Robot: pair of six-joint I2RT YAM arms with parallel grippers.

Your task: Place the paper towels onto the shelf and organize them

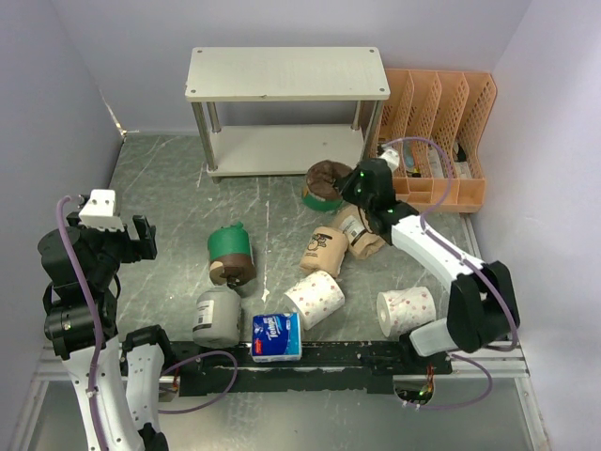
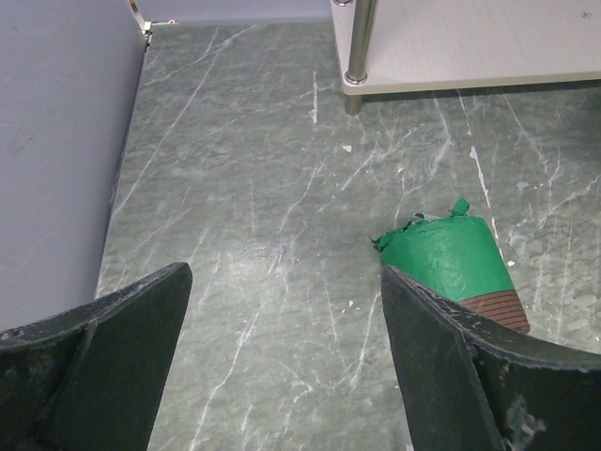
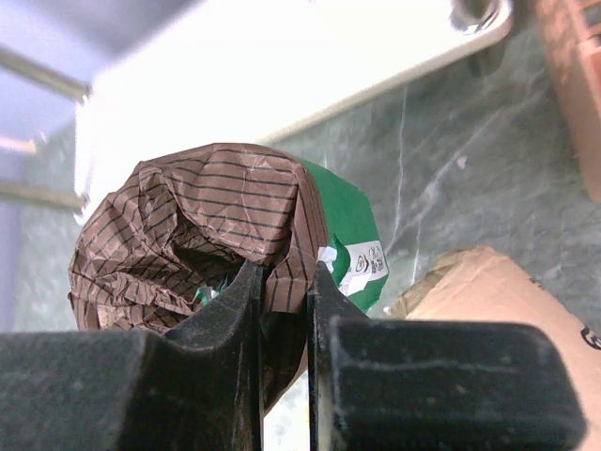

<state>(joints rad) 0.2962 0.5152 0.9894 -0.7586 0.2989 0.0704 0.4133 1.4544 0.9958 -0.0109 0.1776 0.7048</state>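
Observation:
My right gripper point(image 1: 349, 188) is shut on the crumpled wrapper end of a brown-and-green roll point(image 1: 324, 184), in front of the off-white shelf point(image 1: 286, 72); in the right wrist view the fingers point(image 3: 235, 310) pinch brown striped paper of this roll point(image 3: 207, 216). My left gripper point(image 1: 141, 237) is open and empty at the left. In the left wrist view point(image 2: 282, 282) a second brown-and-green roll point(image 2: 451, 263) lies past its right finger; from above this roll point(image 1: 230, 252) is mid-table. Two tan kraft rolls point(image 1: 324, 249), point(image 1: 362, 230), a grey roll point(image 1: 218, 316), a blue-and-white pack point(image 1: 277, 336) and two white dotted rolls point(image 1: 315, 297), point(image 1: 407, 310) lie on the table.
An orange perforated file organizer point(image 1: 441, 132) stands right of the shelf, close to my right arm. Grey walls close in the left, back and right. A black rail point(image 1: 329, 362) runs along the near edge.

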